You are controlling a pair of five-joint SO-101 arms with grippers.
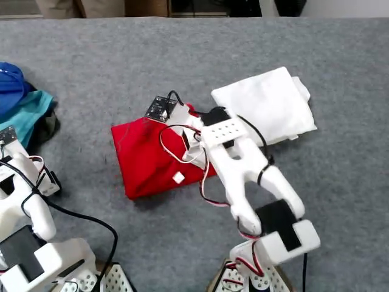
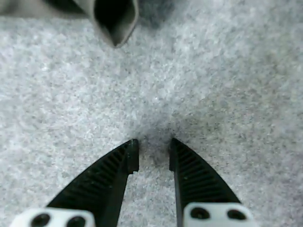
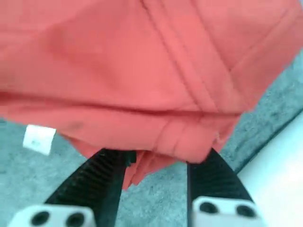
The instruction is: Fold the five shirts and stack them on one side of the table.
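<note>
1. The red shirt (image 1: 152,158) lies folded at the centre of the high view. The folded white shirt (image 1: 267,109) is near it, to its upper right on the counter (image 1: 304,55). Stacking the red one seems to be the step in hand.
2. The right gripper (image 3: 161,161) is open, its fingers straddling the red shirt's edge.
3. The left gripper (image 2: 152,151) is slightly parted over bare counter, holding nothing.
4. The next move likely calls for moving the right gripper left across the red shirt without undoing the fold.

Grey felt-covered table (image 1: 91,67), evenly lit
</note>
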